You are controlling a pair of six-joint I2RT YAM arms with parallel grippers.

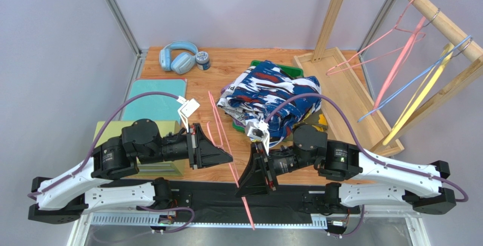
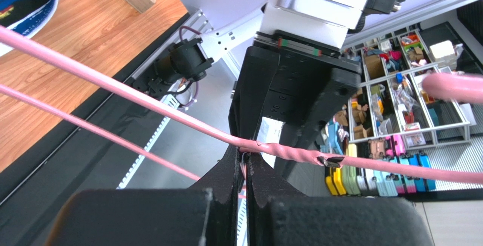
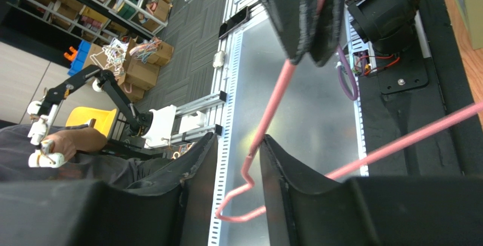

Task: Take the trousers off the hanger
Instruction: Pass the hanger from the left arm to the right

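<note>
Pink wire hanger (image 2: 289, 153) is held low over the near edge of the counter (image 1: 238, 68), running from mid-counter out past the front rail. It is bare; no garment is seen on it.

L fingers (image 2: 229, 172) are fully closed on the hanger wire, clamped just beside the twisted neck section. In the R wrist view the same closed pair is seen at top w/ the pink wire coming out below the tips.

R fingers (image 3: 278, 167) are partly open, w/ a clear gap between them. The hanger's bent shoulder end is seen inside that gap, close against one fingertip. A firm clamp on it is not shown.

Trousers (image 1: 272, 90) are heaped in a pile on the counter, far-centre, beyond both arms and apart from the held hanger. The blue-white-red abstract pair is on top. A black-and-white printed edge is seen at the pile's L side; the other pairs are mostly covered.

Blue headphones (image 1: 177, 57) and a small jar (image 1: 203, 60) are seen at the far L of the counter, just beside each other. A wooden rack (image 1: 436, 17) is at R, w/ two pink (image 1: 397, 53) hangers, a blue (image 1: 419, 79) and a yellow one (image 1: 419, 100) hung on its bar, all bare.
</note>
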